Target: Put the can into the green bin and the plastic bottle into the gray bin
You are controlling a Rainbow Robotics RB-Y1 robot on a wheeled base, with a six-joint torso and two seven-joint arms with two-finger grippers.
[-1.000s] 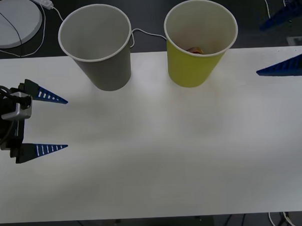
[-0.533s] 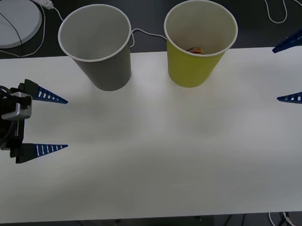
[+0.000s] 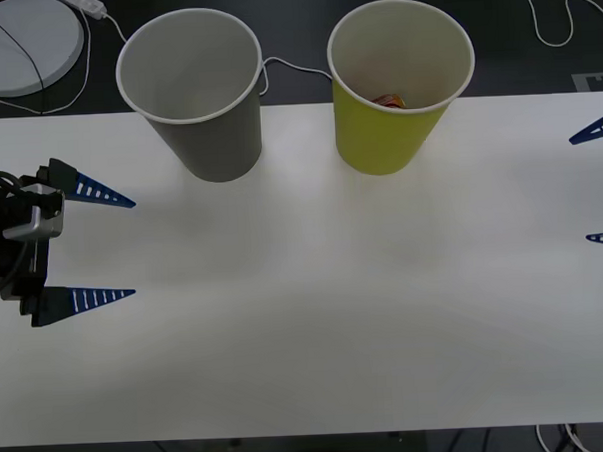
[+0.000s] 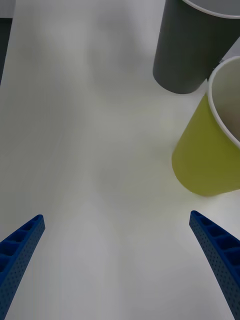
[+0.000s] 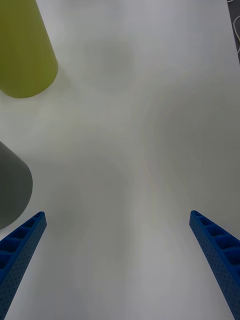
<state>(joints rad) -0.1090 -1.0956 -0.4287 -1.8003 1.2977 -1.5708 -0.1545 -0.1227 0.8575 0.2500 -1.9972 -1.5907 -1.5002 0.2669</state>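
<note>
Yellow-green paper formed the green bin (image 3: pixel 396 92), which stood upright at the upper centre-right of the front view on the white table (image 3: pixel 315 315); just inside its white rim, low against the far wall, a small patch of red and gold showed, the can (image 3: pixel 388 101) lying within it; the gray bin (image 3: pixel 198 95) stood upright beside it to the left, the two cups near each other but apart, its white inside showing nothing; the left gripper (image 3: pixel 82 243) sat at the left edge of the frame over the table, its blue ribbed fingers spread wide and holding nothing; the right gripper (image 3: pixel 602 183) was at the far right edge, only its fingertips in view, likewise parted and empty; a white disc (image 3: pixel 23 43) with a cable lay at the upper left beyond the table.
</note>
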